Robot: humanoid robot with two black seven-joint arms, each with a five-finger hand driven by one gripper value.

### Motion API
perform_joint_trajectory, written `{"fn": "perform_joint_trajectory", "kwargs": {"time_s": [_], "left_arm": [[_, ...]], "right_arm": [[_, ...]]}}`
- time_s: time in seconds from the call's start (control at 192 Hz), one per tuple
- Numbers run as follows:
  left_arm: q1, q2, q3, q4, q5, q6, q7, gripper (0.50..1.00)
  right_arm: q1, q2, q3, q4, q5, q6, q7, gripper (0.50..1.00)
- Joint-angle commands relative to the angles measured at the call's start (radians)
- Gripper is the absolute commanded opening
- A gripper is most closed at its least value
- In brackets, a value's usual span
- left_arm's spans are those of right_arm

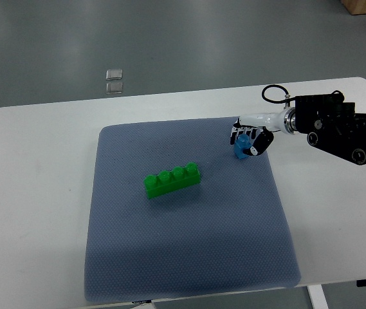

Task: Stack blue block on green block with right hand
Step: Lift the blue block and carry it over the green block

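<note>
Grey floor fills the top of the view, with two small pale squares (114, 82) lying on it beyond the far edge of the white table (35, 212). A blue-grey mat (189, 257) covers the middle of the table, and everything else is placed here relative to it.

Near the mat's centre, a little toward its left, lies the green block (172, 179), a long brick with four studs on top, set at a slight slant. It stands alone, with nothing touching it.

At the mat's far right corner the right hand (249, 140) comes in from the picture's right on a dark arm (a black cable loops above the wrist). Its white and black fingers (260, 143) are curled about the blue block (240, 146), gripping it. Most of that block shows between the fingers, on the side toward the mat's centre. It seems to sit on or just above the mat, though the steep view does not settle which. Blue block and green block are well apart.
</note>
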Motion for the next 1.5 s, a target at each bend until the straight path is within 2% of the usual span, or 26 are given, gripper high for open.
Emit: {"fn": "perform_joint_trajectory", "kwargs": {"time_s": [0.0, 0.104, 0.375, 0.38, 0.453, 0.828, 0.891, 0.896, 0.906, 0.984, 1.495], "left_arm": [[0.000, 0.000, 0.000, 0.000, 0.000, 0.000, 0.000, 1.000], [0.000, 0.000, 0.000, 0.000, 0.000, 0.000, 0.000, 1.000], [-0.001, 0.000, 0.000, -0.001, 0.000, 0.000, 0.000, 1.000], [0.000, 0.000, 0.000, 0.000, 0.000, 0.000, 0.000, 1.000], [0.000, 0.000, 0.000, -0.001, 0.000, 0.000, 0.000, 1.000], [0.000, 0.000, -0.001, -0.001, 0.000, 0.000, 0.000, 1.000], [-0.001, 0.000, -0.001, -0.001, 0.000, 0.000, 0.000, 1.000], [-0.001, 0.000, -0.001, -0.001, 0.000, 0.000, 0.000, 1.000], [-0.001, 0.000, 0.000, 0.000, 0.000, 0.000, 0.000, 1.000], [-0.001, 0.000, 0.000, -0.001, 0.000, 0.000, 0.000, 1.000], [-0.001, 0.000, -0.001, 0.000, 0.000, 0.000, 0.000, 1.000]], "right_arm": [[0.004, -0.002, 0.001, 0.002, 0.000, -0.002, 0.005, 0.576], [0.008, -0.005, 0.001, 0.003, 0.000, -0.005, 0.025, 0.547], [0.044, -0.017, 0.017, 0.063, 0.000, -0.026, 0.068, 0.531], [0.061, -0.019, 0.017, 0.107, 0.000, -0.044, 0.068, 0.531], [0.090, -0.019, 0.017, 0.172, 0.000, -0.058, 0.066, 0.533], [0.169, -0.002, 0.017, 0.407, -0.071, -0.098, 0.050, 0.533], [0.169, -0.001, 0.017, 0.408, -0.077, -0.100, 0.047, 0.533], [0.164, 0.006, 0.015, 0.411, -0.095, -0.104, 0.019, 0.533], [0.162, 0.007, 0.015, 0.411, -0.097, -0.104, 0.013, 0.533], [0.155, 0.022, 0.015, 0.411, -0.100, -0.118, -0.010, 0.533], [0.092, 0.045, 0.003, 0.394, -0.170, -0.158, -0.009, 0.533]]}}
